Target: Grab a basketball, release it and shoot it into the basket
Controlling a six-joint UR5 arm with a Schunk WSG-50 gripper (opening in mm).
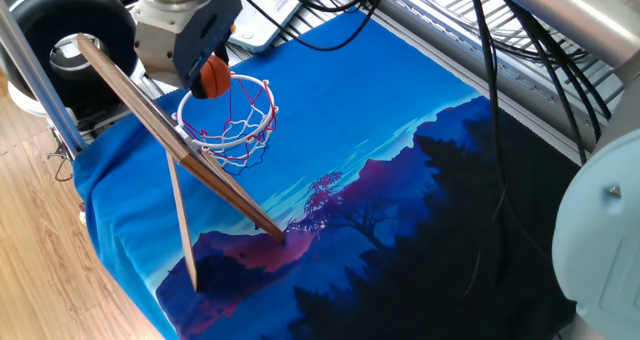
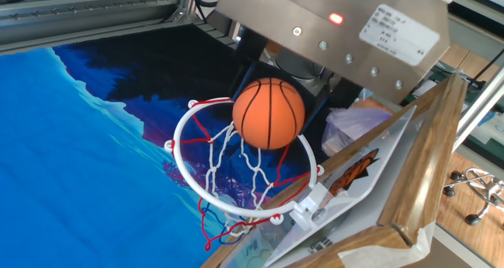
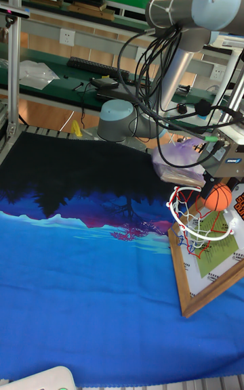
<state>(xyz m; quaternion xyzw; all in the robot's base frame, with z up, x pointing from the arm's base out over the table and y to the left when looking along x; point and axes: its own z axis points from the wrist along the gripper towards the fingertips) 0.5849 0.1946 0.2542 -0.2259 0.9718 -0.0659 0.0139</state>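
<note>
The basketball is a small orange ball with black seams. It hangs at the level of the basket's white ring, just inside the ring's backboard side. My gripper is shut on it from above, and its dark fingers show behind the ball. In the other fixed view the basketball covers the far part of the ring, over the red-and-white net. The slanted wooden backboard stands right beside it. The tall fixed view shows the basketball under my gripper, at the hoop.
A blue landscape cloth covers the table. A big black round tub sits behind the backboard, next to a metal post. A thin wooden strut props the board. Cables hang over the far right. A plastic bag lies behind the hoop.
</note>
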